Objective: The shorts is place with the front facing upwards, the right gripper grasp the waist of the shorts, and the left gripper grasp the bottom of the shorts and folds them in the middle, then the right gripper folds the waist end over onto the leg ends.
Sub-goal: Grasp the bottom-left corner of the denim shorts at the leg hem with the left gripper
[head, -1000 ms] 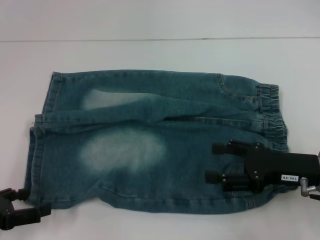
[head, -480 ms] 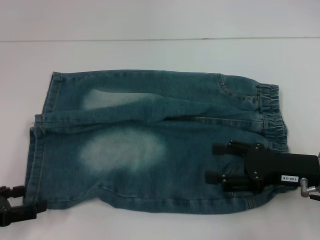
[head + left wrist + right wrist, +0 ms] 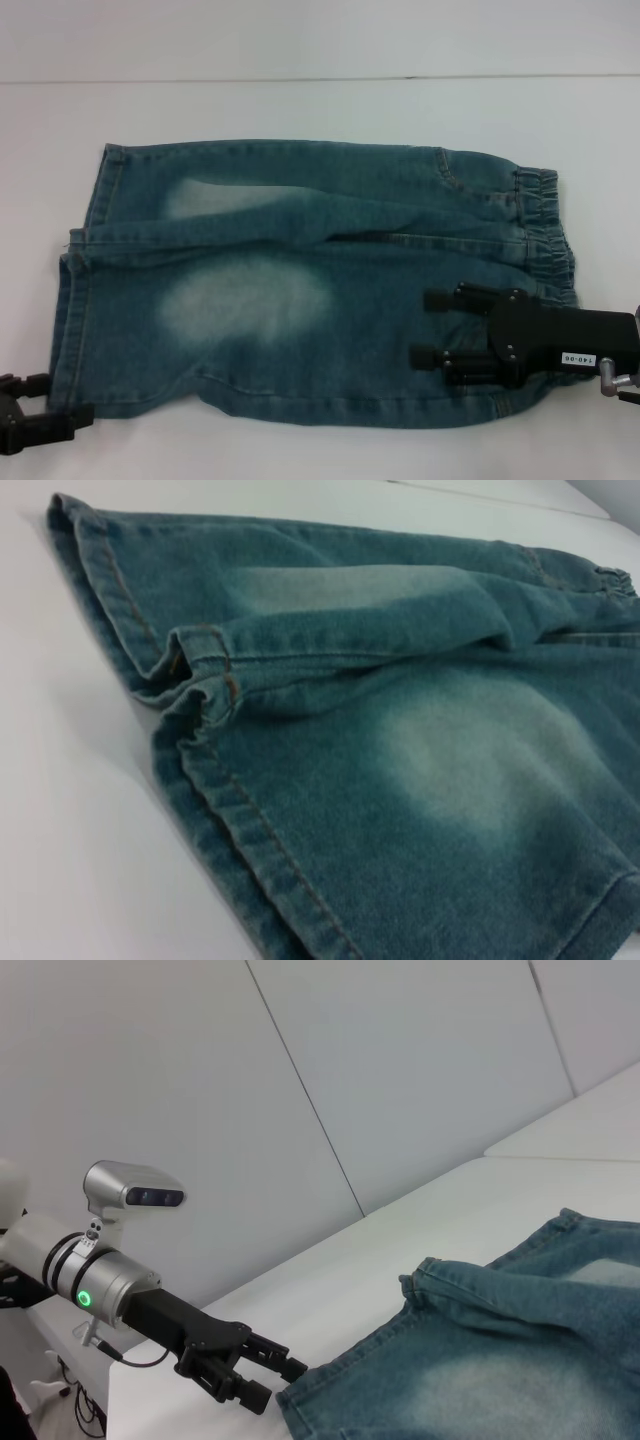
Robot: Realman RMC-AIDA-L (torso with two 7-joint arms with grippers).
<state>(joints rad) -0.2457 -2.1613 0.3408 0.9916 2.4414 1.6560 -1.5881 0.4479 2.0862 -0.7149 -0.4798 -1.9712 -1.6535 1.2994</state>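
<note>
The shorts lie flat and front-up on the white table, with the waist to the right and the leg ends to the left. My right gripper is open over the near part of the waist end, fingers pointing along the fabric. At the near corner of the leg ends, my left gripper is open with its fingertips at the hem's edge. The right wrist view shows the left gripper beside the shorts' corner. In the left wrist view the stitched leg ends appear close up, without fingers.
The white table extends beyond the shorts on all sides. Its far edge meets a pale panelled wall. The left arm's silver wrist with its green ring light reaches in from beyond the table's corner.
The left gripper has sunk slightly toward the table's near edge at the hem corner. The right gripper and the shorts have hardly moved.
</note>
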